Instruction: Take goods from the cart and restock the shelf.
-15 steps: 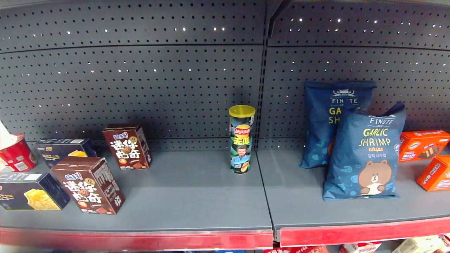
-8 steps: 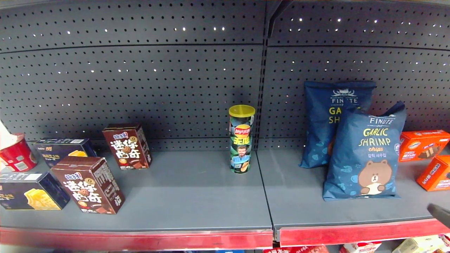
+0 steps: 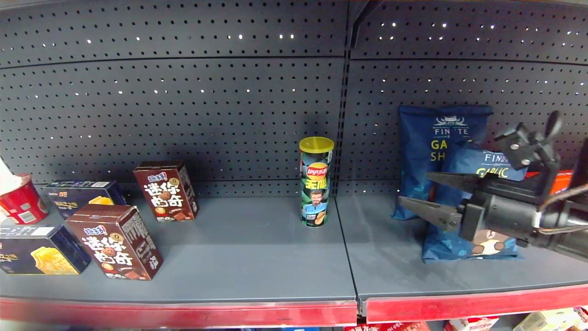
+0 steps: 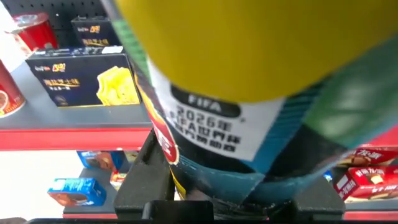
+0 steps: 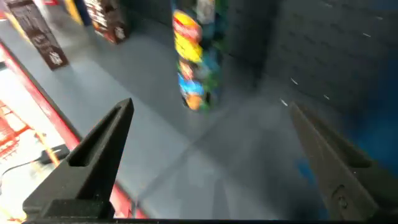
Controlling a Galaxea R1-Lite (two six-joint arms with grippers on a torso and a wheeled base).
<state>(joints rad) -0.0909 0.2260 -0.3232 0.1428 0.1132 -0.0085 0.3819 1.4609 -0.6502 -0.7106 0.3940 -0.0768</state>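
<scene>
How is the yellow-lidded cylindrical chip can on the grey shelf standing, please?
Upright: the yellow-lidded chip can rests on its base, lid on top.

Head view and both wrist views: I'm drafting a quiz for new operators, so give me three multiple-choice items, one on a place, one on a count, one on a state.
1. Where on the shelf is the standing can?
A) at the far left end
B) just left of the seam between the two shelf boards
C) on top of the orange boxes

2. How many brown boxes are on it?
A) one
B) four
C) two

3. How are the pincers?
A) left shut on a can, right open and empty
B) both open and empty
C) right shut on a blue bag

Answers:
1 B, the can's base sits right beside the seam.
2 C, one stands at the back and one nearer the front edge.
3 A, the left pincer clamps the held can, while the right pincer has its jaws apart with nothing between them.
</scene>
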